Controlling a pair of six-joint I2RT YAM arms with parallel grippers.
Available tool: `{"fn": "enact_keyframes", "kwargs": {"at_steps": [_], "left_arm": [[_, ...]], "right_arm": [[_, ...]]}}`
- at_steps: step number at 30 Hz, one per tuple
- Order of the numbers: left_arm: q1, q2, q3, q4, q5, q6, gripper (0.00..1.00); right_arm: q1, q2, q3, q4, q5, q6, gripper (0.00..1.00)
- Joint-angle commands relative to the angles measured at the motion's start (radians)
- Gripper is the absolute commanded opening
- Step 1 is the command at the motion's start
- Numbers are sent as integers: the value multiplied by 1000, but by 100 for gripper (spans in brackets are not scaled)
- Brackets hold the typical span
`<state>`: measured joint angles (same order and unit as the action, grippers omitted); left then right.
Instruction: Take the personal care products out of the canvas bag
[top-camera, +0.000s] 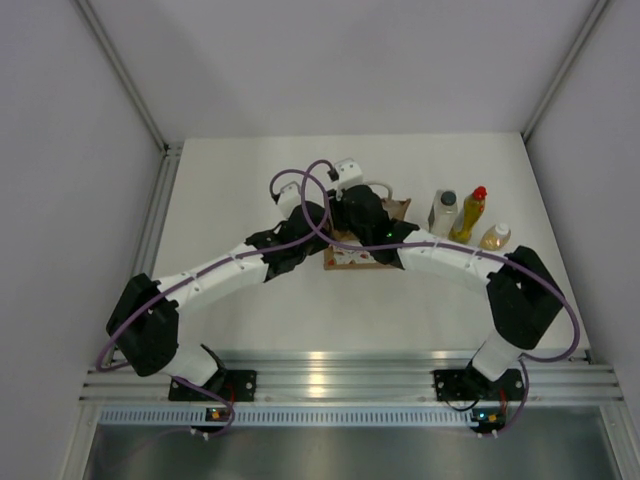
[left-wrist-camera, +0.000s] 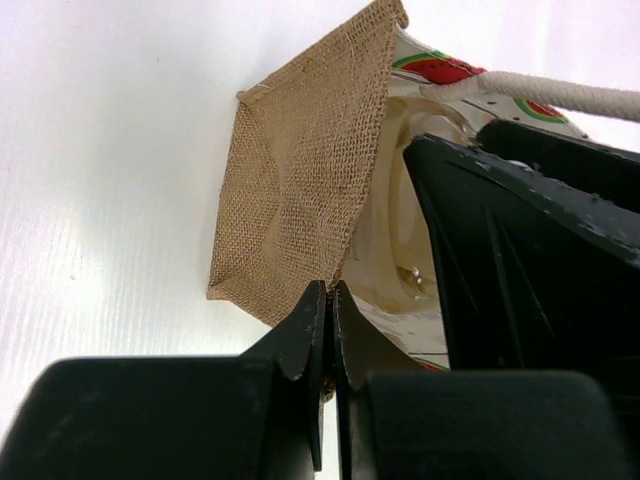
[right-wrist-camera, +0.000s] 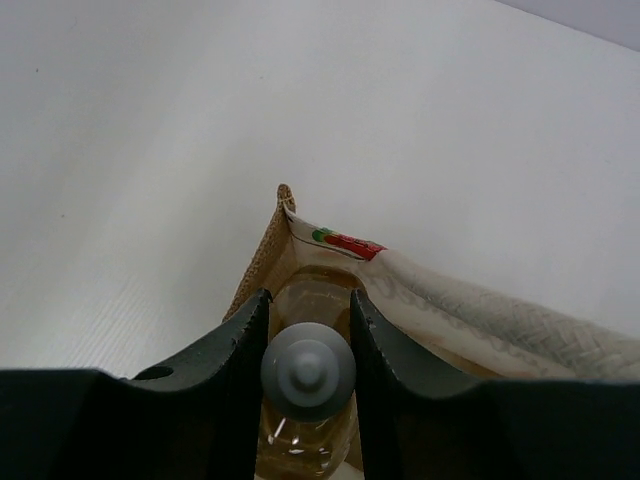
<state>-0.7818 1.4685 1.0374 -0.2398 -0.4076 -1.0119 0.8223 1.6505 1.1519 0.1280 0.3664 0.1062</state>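
Observation:
The canvas bag (top-camera: 349, 258) stands mid-table under both wrists. My left gripper (left-wrist-camera: 330, 290) is shut on the rim of its tan burlap side (left-wrist-camera: 300, 170). My right gripper (right-wrist-camera: 308, 296) reaches into the bag's mouth (right-wrist-camera: 262, 258), its fingers closed on the pale cap of an amber bottle (right-wrist-camera: 308, 370) that stands inside. Three bottles stand on the table to the right of the bag: a clear one with a dark grey cap (top-camera: 443, 211), a yellow one with a red cap (top-camera: 468, 215), and an amber one with a white cap (top-camera: 495, 237).
The bag's white loop handle (left-wrist-camera: 560, 92) runs across the top right of the left wrist view, above the black body of my right gripper (left-wrist-camera: 530, 250). White walls enclose the table on three sides. A metal rail (top-camera: 340, 375) runs along the near edge.

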Motion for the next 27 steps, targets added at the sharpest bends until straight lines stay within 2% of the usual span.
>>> {"fn": "enact_keyframes", "kwargs": {"at_steps": [1, 17, 27], "left_arm": [[1, -17, -2, -4, -2, -5, 0], [1, -2, 15, -9, 13, -8, 0], [1, -2, 23, -7, 15, -14, 0]], "right_arm": [[18, -118, 89, 41, 26, 1, 0], [20, -218, 144, -16, 14, 1, 0], [18, -282, 235, -120, -14, -2, 0]]}}
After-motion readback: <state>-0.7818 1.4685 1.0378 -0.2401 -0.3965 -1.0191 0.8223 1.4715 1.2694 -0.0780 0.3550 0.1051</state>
